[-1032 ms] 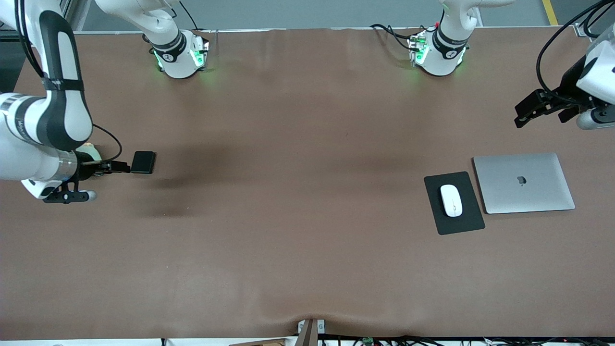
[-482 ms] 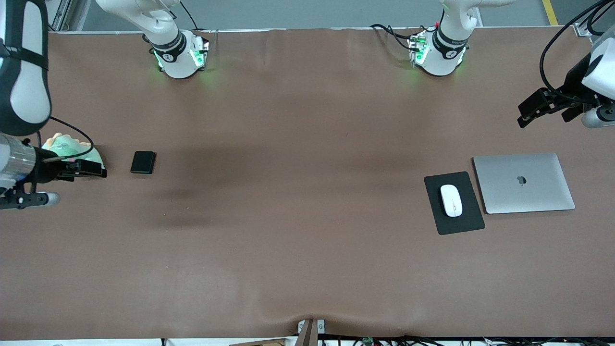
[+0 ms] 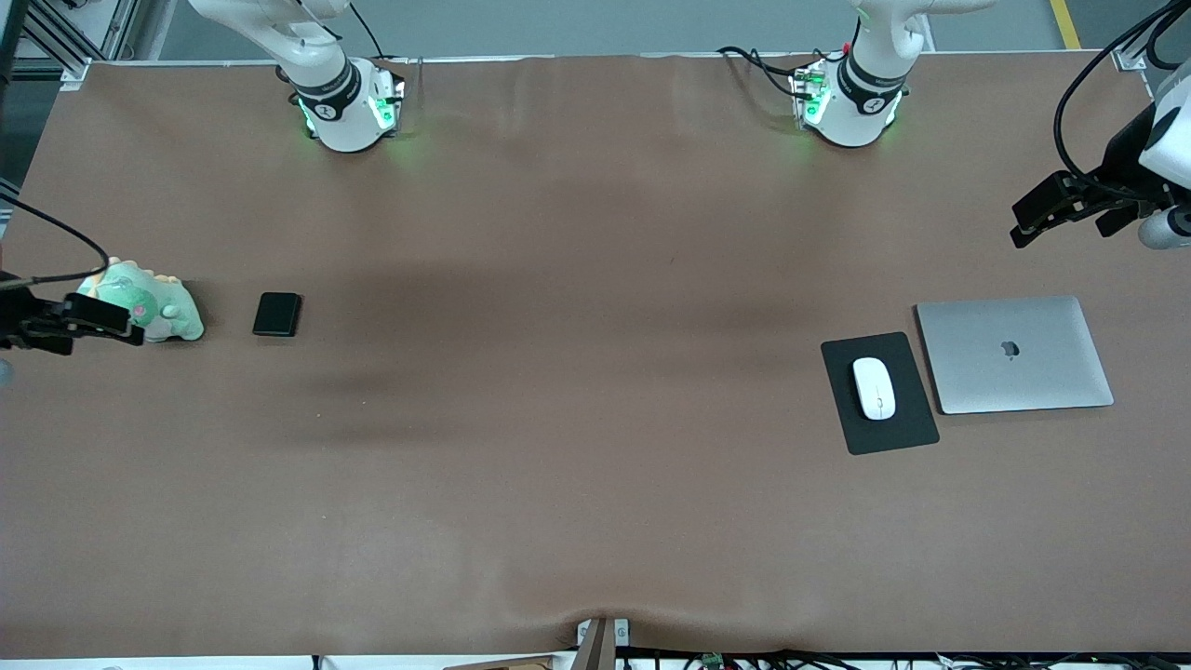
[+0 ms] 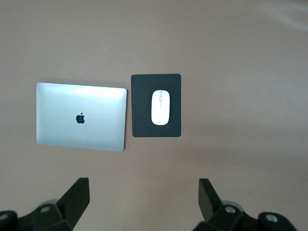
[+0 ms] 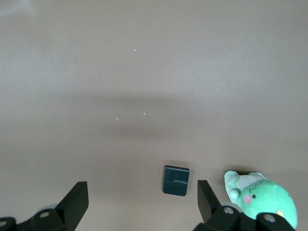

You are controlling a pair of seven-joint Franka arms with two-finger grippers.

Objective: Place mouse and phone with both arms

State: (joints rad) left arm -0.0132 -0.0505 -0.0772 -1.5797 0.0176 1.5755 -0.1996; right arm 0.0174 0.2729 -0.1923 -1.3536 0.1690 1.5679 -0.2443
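Observation:
The black phone (image 3: pixel 277 314) lies flat on the brown table toward the right arm's end, beside a green plush toy. It also shows in the right wrist view (image 5: pixel 176 180). My right gripper (image 3: pixel 112 321) is open and empty, up over the plush toy's edge; its own view (image 5: pixel 143 195) shows the jaws wide apart. The white mouse (image 3: pixel 874 387) rests on the black mouse pad (image 3: pixel 893 433), and shows in the left wrist view (image 4: pixel 160 108). My left gripper (image 3: pixel 1028 221) is open and empty, high over bare table at the left arm's end (image 4: pixel 143 192).
A closed silver laptop (image 3: pixel 1014 354) lies beside the mouse pad, toward the left arm's end (image 4: pixel 81 117). A green plush toy (image 3: pixel 149 309) sits by the phone, toward the right arm's end (image 5: pixel 262 199). The arm bases (image 3: pixel 344 102) stand along the table's top edge.
My right arm has drawn away from the phone toward the table's end, uncovering the plush toy; the phone stays put. My left gripper has drifted slightly toward its end of the table.

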